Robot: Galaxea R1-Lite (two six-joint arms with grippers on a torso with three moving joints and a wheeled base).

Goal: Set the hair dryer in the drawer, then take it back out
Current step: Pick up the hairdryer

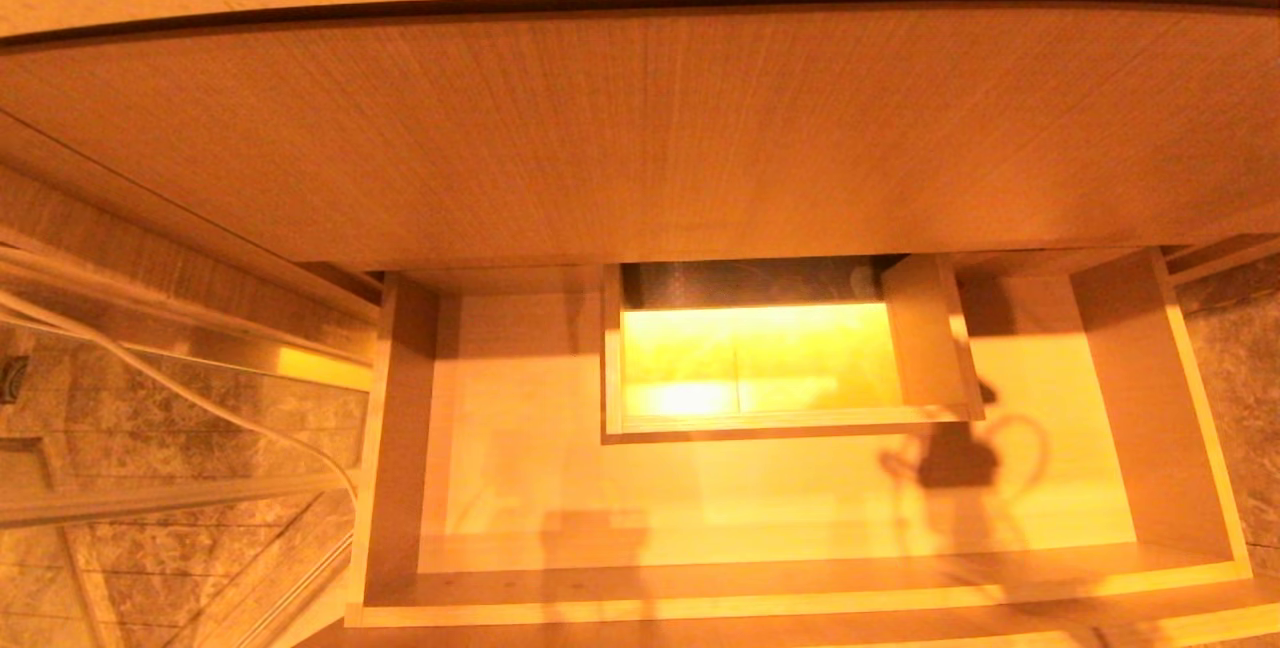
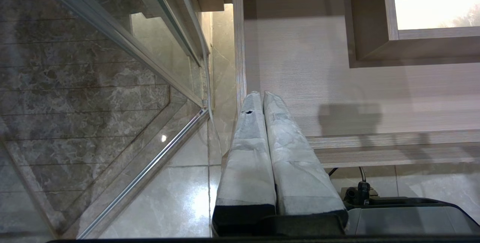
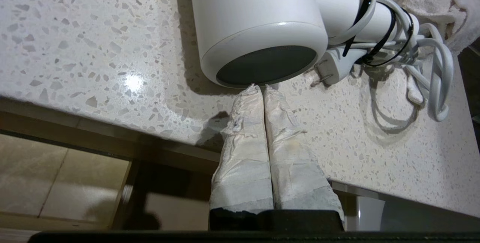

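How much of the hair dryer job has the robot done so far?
Done: the drawer is pulled open, with nothing lying in it. In hand: the right gripper, shut and holding nothing, points at the hair dryer lying on the speckled counter. The left gripper is parked, shut, beside the drawer. Left, or already finished? The pictures cannot say whether the dryer has been inside yet.

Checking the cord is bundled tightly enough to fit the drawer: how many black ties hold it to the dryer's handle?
2 black ties, side by side around the small white hair dryer handle, binding the coiled white cord; others may be hidden behind.
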